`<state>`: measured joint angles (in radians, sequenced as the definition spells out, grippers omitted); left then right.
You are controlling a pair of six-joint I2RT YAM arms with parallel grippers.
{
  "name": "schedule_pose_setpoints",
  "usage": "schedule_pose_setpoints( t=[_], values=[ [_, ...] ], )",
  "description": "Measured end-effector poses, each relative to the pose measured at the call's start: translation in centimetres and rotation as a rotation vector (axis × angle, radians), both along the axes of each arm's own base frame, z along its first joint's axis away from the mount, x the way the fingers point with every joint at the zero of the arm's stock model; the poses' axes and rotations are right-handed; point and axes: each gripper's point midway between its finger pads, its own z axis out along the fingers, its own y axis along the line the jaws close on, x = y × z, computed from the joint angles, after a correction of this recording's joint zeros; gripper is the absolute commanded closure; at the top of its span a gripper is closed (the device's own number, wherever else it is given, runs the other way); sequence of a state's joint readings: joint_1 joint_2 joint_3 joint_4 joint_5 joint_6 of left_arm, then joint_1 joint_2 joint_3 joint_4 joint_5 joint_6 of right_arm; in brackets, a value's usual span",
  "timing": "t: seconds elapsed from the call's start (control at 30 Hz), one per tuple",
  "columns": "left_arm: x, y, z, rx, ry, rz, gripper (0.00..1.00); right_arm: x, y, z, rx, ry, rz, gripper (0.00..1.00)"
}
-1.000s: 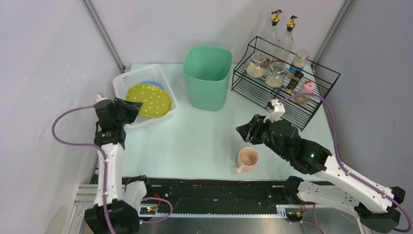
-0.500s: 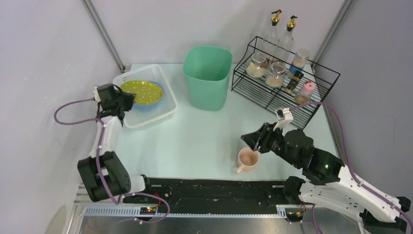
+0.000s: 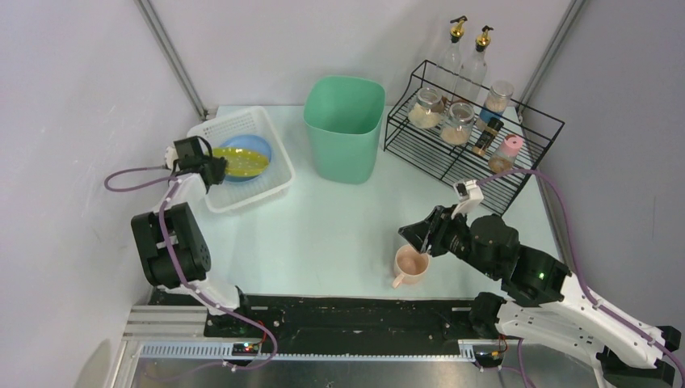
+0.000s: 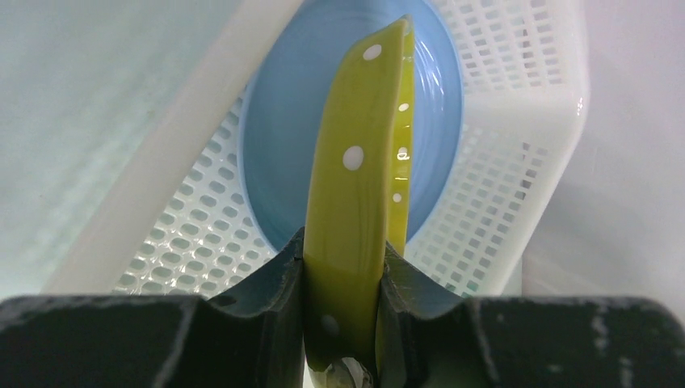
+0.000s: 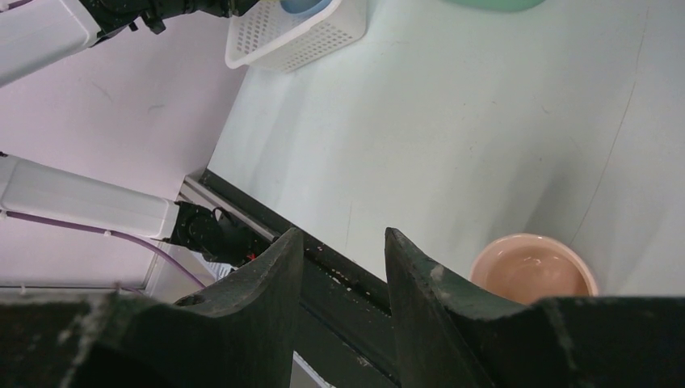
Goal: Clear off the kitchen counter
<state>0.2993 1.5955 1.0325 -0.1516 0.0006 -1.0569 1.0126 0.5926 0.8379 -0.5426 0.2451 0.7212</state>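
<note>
Top external view, starting at the left: the left end effector (image 3: 212,168) reaches over the near-left rim of the white basket (image 3: 271,187), which sits at the back left of the surface (image 3: 339,218). The left wrist view shows its jaws closed tight on the rim of a yellow dotted plate (image 4: 355,178). The plate is held edge-on over a blue dish (image 4: 275,153) that lies in the basket, and I cannot tell whether the two touch. The plate looks thin, stiff and glossy, so a rim pinch like this one could slip if the plate is swung.

A green bin (image 3: 345,125) stands behind centre.

Right of centre, near the front rail, a pink mug (image 3: 410,264) stands upright on the surface with its handle toward the near left. It looks like the piece left to clear. The right end effector (image 3: 420,238) hovers well above the mug's far rim. In the right wrist view its jaws are partly open and empty, and the mug sits off to one side of the gap rather than between them.

The mug is probably light, rigid, glazed and easy to chip. On so smooth and hard a surface a sideways nudge would likely make it skid. The surest hold seems to be across the wall at the rim, one finger inside and one outside.

A black wire rack (image 3: 517,174) holding jars occupies the back right.
</note>
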Motion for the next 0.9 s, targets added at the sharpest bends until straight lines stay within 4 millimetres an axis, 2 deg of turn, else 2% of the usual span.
schedule_pose_setpoints(
  t=[0.27,0.33,0.43,0.5,0.7,0.9],
  values=[
    [2.0,1.0,-0.2,0.018,0.0,0.018,0.98,0.1,0.4,-0.5,-0.018,0.013,0.008,0.54],
    [2.4,1.1,-0.4,0.019,-0.001,0.017,0.84,0.1,0.5,-0.8,-0.027,0.018,0.011,0.54],
    [2.8,1.2,-1.3,0.016,0.011,0.013,0.5,0.1,0.7,-1.1,-0.035,0.024,0.017,0.54],
    [3.0,1.2,-1.8,0.009,0.014,0.012,0.38,0.1,0.8,-1.3,-0.04,0.028,0.02,0.54],
    [3.4,0.6,-2.0,-0.009,0.001,-0.018,0.3,0.0,0.8,-1.5,-0.043,0.031,0.024,0.54],
    [3.0,-0.4,-2.2,-0.028,0.032,-0.079,0.21,-0.2,0.9,-1.5,-0.039,0.035,0.027,0.54]
  ],
)
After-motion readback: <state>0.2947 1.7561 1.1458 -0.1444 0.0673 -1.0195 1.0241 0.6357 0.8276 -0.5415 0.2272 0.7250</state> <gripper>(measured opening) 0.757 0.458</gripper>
